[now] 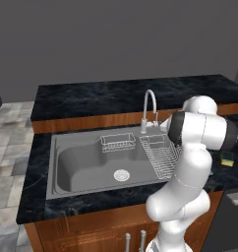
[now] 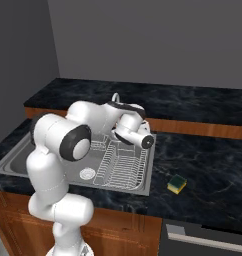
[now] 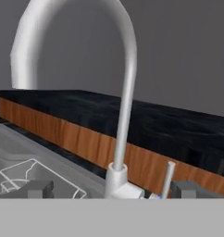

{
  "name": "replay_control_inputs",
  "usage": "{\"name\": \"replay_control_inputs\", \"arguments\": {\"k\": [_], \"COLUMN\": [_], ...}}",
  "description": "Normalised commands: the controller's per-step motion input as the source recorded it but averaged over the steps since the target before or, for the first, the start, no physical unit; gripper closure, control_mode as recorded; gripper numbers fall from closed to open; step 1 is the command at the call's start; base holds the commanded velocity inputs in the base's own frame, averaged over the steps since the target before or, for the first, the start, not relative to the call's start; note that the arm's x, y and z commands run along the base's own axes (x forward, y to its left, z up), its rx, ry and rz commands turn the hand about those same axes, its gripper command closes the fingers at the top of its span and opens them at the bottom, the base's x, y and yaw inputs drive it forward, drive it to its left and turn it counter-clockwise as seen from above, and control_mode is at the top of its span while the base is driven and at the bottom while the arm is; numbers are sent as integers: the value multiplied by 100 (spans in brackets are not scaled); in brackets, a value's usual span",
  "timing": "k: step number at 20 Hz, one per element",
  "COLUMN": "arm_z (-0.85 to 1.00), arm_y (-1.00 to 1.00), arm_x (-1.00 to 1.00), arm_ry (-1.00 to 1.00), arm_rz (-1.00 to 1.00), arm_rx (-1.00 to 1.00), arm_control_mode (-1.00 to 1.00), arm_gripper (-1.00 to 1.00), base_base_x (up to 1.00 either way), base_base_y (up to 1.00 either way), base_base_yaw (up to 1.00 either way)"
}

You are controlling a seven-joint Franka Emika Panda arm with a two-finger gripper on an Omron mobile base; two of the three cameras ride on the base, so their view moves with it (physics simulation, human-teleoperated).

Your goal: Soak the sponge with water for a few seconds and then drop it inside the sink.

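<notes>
The sponge (image 2: 177, 184), yellow with a dark green top, lies on the black counter to the right of the sink (image 1: 72, 167). In the left base view the sponge (image 1: 227, 158) peeks out from behind my arm. My gripper (image 3: 114, 190) is open close in front of the faucet (image 3: 125, 92). Its two fingertips (image 3: 40, 189) stand wide apart on either side of the faucet base, holding nothing. The faucet's small lever (image 3: 168, 178) rises just right of the base. The water is out of view.
A wire dish rack (image 1: 160, 155) fills the right part of the sink (image 2: 13, 162), and a small wire basket (image 1: 117, 142) hangs at its back. The round drain (image 1: 121, 174) sits mid-basin. A raised counter ledge (image 1: 116, 96) runs behind the faucet (image 1: 149, 106).
</notes>
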Motion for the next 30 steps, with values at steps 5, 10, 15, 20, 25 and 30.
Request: {"name": "replay_control_inputs", "arguments": {"k": [5,10,15,20,25,30], "arm_z": [-21,-14,-10,-8,-12,-15], "arm_y": [-2,-2,-2,-7,-8,-7], "arm_x": [24,24,24,25,28,28], "arm_ry": [0,0,0,0,0,0], "arm_rz": [0,0,0,0,0,0], "arm_rx": [0,0,0,0,0,0], "arm_control_mode": [-100,-100,-100,-100,-100,-100], "arm_gripper": [-100,-100,-100,-100,-100,-100], "base_base_x": [0,0,0,0,0,0], "base_base_y": [0,0,0,0,0,0], "base_base_yaw": [0,0,0,0,0,0]}}
